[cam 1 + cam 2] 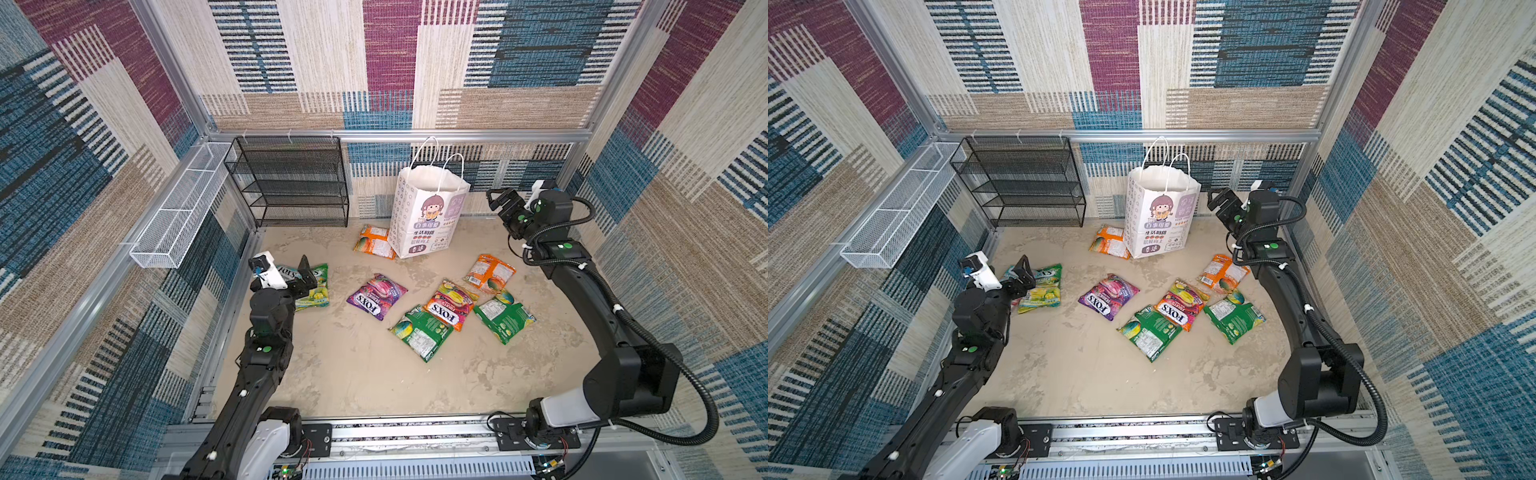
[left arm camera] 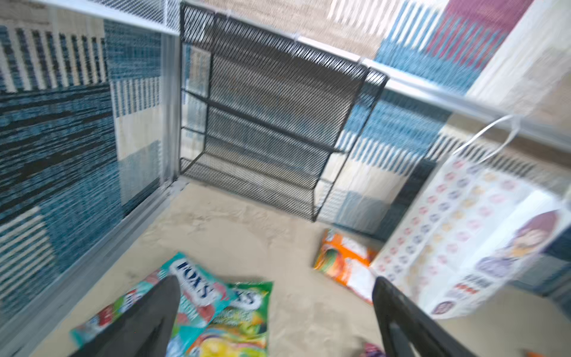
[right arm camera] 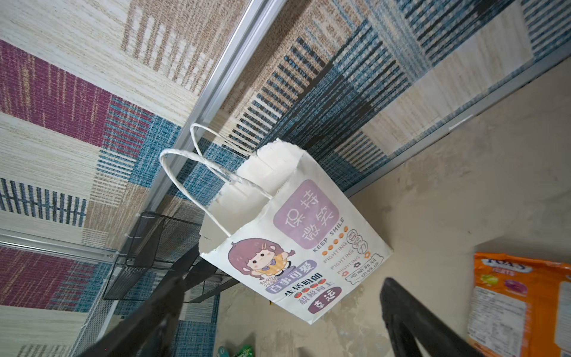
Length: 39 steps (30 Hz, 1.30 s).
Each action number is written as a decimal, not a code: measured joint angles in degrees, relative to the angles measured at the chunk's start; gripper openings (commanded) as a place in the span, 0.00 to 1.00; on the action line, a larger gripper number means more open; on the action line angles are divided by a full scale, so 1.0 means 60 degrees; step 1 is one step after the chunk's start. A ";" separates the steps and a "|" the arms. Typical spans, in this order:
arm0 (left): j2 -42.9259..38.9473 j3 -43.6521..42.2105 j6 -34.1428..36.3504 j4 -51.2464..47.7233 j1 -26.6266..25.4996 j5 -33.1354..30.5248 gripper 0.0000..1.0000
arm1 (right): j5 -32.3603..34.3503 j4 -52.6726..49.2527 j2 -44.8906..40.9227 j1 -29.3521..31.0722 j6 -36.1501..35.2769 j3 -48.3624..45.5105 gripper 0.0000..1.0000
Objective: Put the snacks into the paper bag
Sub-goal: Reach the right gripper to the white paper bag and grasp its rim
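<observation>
Nearest to us the sandy surface (image 1: 353, 374) lies bare, and then the snacks begin. A green packet (image 1: 422, 332) has a red-orange packet (image 1: 451, 309) lapping over its far corner, a second green packet (image 1: 505, 316) sits just to the right, and a purple packet (image 1: 377, 296) lies to the left. They are all flat on the surface, none lifted.

Over on the left, the left hand (image 1: 307, 279) hangs above a teal packet (image 2: 197, 287) and a yellow-green packet (image 2: 241, 324) that overlap. Its fingers (image 2: 148, 318) are spread wide with nothing between them. That wrist view is smeared, but neither tip touches the foil.

Further out, one orange packet (image 1: 489, 274) lies on the right and another orange packet (image 1: 374, 243) is tucked against the foot of the paper bag (image 1: 428, 224). The bag stands upright near the back wall, mouth open, handles up. We count eight packets outside it, and what we see of its inside is plain white. The right hand (image 1: 498, 200) waits to the bag's right, near mouth height and apart from it, wide open and empty. The black mesh rack (image 1: 291, 183) at the back plays no part.

So we call this the very start, with the first pick shaping up on the left. Next, that hand needs to come down on the teal packet and pinch an edge, since it lies flat and slick, then carry it up over the rim. The bag looks light and unsupported, and we reckon the right hand is well placed to steady it.
</observation>
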 measured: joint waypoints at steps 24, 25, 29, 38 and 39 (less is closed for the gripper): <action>0.0087 0.3027 0.1388 -0.5650 -0.1027 0.4357 1.00 | 0.1555 -0.6568 0.7300 0.1923 0.4911 1.0437 0.70; -0.0076 0.2969 0.1446 -0.5610 -0.1020 0.4357 1.00 | 0.1555 -0.6619 0.7173 0.1923 0.4958 1.0091 0.70; -0.0284 0.2852 0.1574 -0.5395 -0.1024 0.4360 1.00 | 0.1603 -0.6488 0.6495 0.1909 0.5038 0.8754 0.69; -0.0215 0.2710 0.1570 -0.5235 -0.1024 0.4390 1.00 | 0.1687 -0.5894 0.5890 0.1861 0.4943 0.7665 0.39; -0.0222 0.2699 0.1570 -0.5227 -0.1024 0.4390 1.00 | 0.1617 -0.5730 0.5748 0.1854 0.4947 0.7366 0.32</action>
